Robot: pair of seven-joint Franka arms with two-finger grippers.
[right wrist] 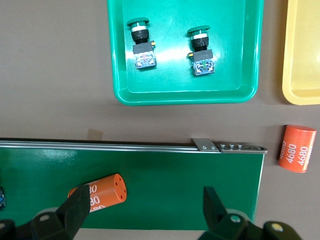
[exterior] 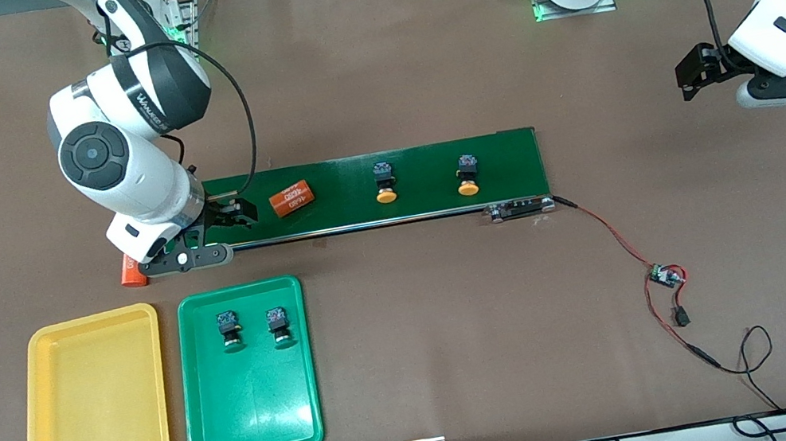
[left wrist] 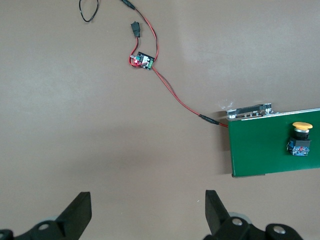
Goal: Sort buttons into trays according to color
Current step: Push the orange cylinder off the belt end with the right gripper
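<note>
Two yellow-orange-capped buttons lie on the dark-green conveyor belt. Two green-capped buttons lie in the green tray, also in the right wrist view. The yellow tray beside it holds nothing. My right gripper is open and empty, high over the belt's end toward the right arm, beside an orange "4680" cylinder. My left gripper is open and empty, up over bare table past the belt's other end; its view shows one yellow-orange button.
The orange cylinder lies on the belt; a second one lies on the table just off the belt's end, near the yellow tray. A small circuit board with red-black wires trails from the belt's motor end.
</note>
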